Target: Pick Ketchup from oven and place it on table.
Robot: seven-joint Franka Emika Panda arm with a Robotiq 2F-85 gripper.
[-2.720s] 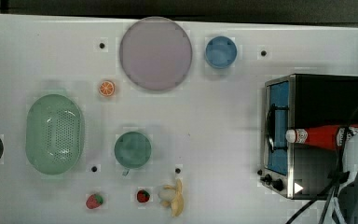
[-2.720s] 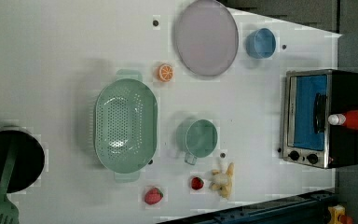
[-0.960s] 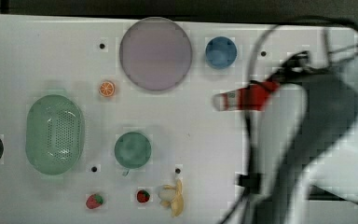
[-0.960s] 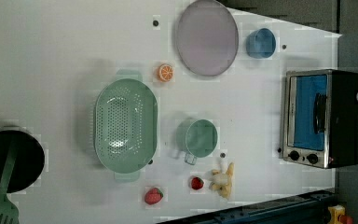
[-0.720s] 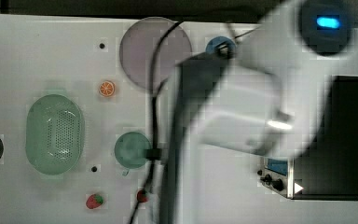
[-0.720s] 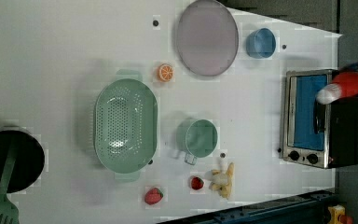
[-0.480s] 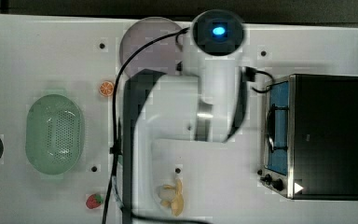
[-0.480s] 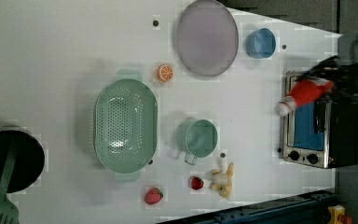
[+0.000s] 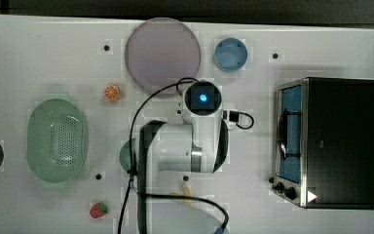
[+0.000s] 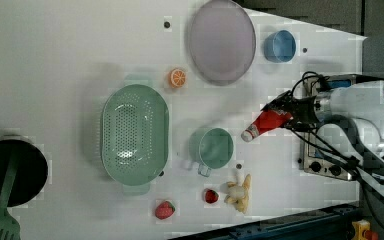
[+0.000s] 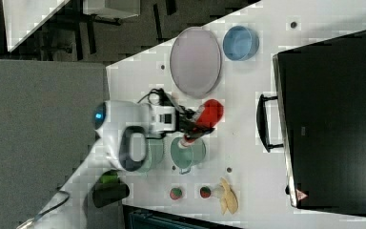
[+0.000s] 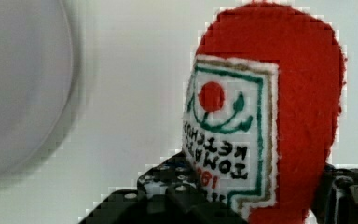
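Left view: ketchup (image 10: pixel 269 121) pinched in the gripper (image 10: pixel 289 113) above the table (image 10: pixel 70 50), clear of the oven (image 10: pixel 325 165). Long axis tilted, white cap aimed down and toward the left view's left, near the green cup (image 10: pixel 215 148); red base up toward the arm.

Right view: same bottle (image 11: pixel 207 117) clamped by the fingers, cap pointing down over the cup's (image 11: pixel 188 152) rim, between the grey plate (image 11: pixel 195 61) and the cup. Oven (image 11: pixel 333 119) well apart at the right view's right.

Wrist view: label side of the bottle (image 12: pixel 265 130) seen close, black fingers (image 12: pixel 168 191) pressed on both flanks, white table (image 12: pixel 135 93) beneath.
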